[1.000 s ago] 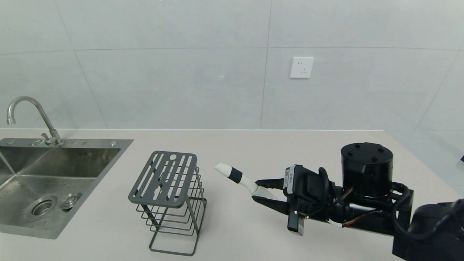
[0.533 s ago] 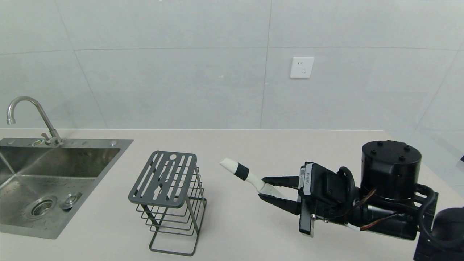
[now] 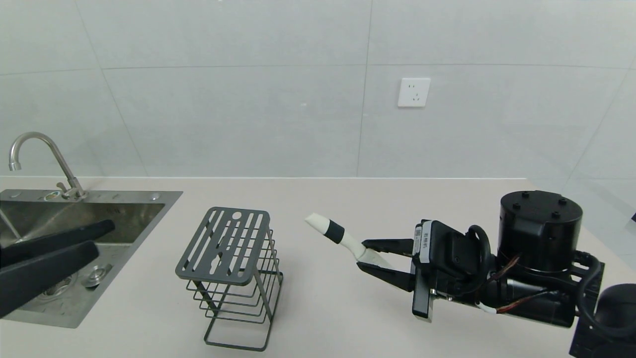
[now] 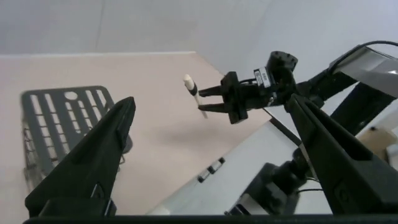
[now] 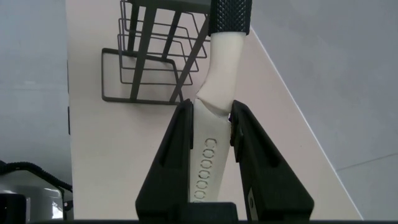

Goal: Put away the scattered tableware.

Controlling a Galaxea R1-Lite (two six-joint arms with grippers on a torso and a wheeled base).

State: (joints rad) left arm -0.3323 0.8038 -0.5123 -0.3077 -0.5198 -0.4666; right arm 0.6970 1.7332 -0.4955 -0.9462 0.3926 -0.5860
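As right pincer [image 3: 363, 254] grips white utensil [image 3: 334, 232], flat end part-hidden, left pincer [image 3: 102, 237] cropped

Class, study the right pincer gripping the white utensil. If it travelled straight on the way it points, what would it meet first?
Probably the wire rack: the right pincer and its white utensil aim towards it across bare counter, though they may pass just beside it; depth is unclear.
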